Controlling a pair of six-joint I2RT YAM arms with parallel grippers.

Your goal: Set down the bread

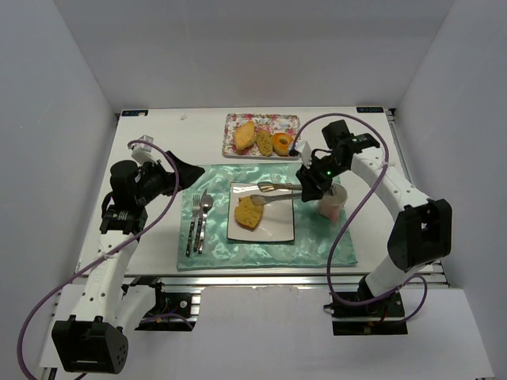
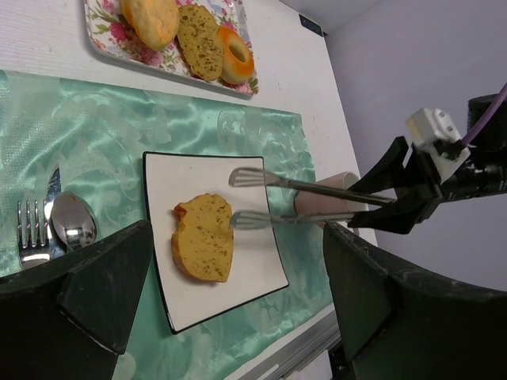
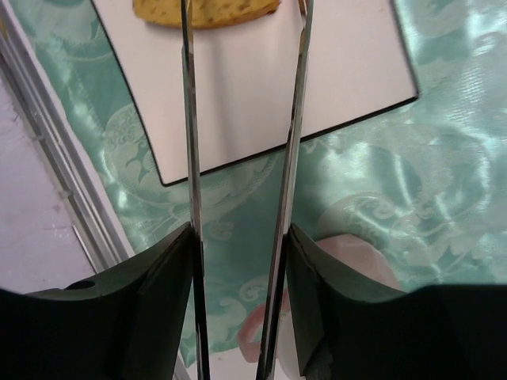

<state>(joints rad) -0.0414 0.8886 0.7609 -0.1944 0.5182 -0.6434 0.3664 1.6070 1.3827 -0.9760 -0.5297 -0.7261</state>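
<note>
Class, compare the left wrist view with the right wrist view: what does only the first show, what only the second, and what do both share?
Only the left wrist view: the floral tray with two bread slices and an orange ring, plus the fork and spoon. Only the right wrist view: a close look at the tongs running between the fingers of the right pincer. Both: the tongs, the white plate, the bread slice on it, the green cloth.

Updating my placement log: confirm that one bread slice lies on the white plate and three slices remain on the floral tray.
Not three: the floral tray holds two bread slices, plus an orange ring, as the left wrist view shows. One bread slice does lie on the white plate.
</note>
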